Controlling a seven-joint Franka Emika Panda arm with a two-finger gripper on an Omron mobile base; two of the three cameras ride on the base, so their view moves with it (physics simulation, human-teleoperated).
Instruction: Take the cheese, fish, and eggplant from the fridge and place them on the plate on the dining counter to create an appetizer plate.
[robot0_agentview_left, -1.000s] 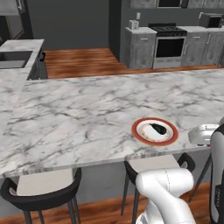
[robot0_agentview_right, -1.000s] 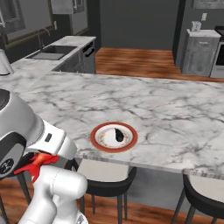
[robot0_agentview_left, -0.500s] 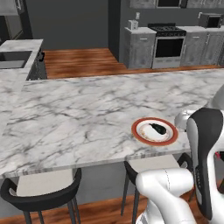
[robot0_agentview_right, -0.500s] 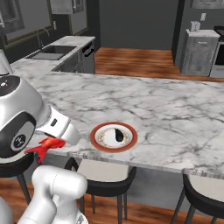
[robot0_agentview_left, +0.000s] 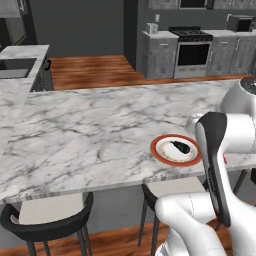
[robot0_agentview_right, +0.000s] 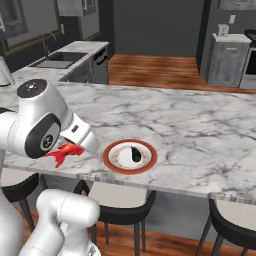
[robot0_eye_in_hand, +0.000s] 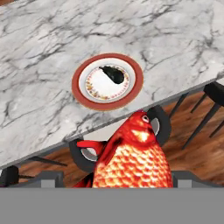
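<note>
The round red-rimmed plate (robot0_agentview_left: 163, 155) (robot0_agentview_right: 116, 162) (robot0_eye_in_hand: 135, 83) rests near the front edge of the dining counter (robot0_agentview_left: 90, 135) (robot0_agentview_right: 200, 130) (robot0_eye_in_hand: 43, 43). On it lies the dark eggplant (robot0_agentview_left: 181, 147) (robot0_agentview_right: 136, 154) (robot0_eye_in_hand: 113, 74). My gripper (robot0_eye_in_hand: 118, 175) is shut on the red scaly fish (robot0_eye_in_hand: 131, 159) (robot0_agentview_right: 62, 152), held above the stools just off the counter's front edge, short of the plate. In the right base view the fish's red tail pokes out under the arm's big joint, left of the plate. The cheese and the fridge are out of view.
Black round-backed stools (robot0_agentview_left: 47, 220) (robot0_agentview_right: 120, 205) (robot0_eye_in_hand: 157, 124) stand under the counter's front edge. A sink counter (robot0_agentview_right: 65, 57) lies at the far left, and grey cabinets with an oven (robot0_agentview_left: 192, 52) stand across the wooden floor.
The arm has swung up and in toward the plate with the fish in its grip. The plate, the eggplant and the base have stayed put.
</note>
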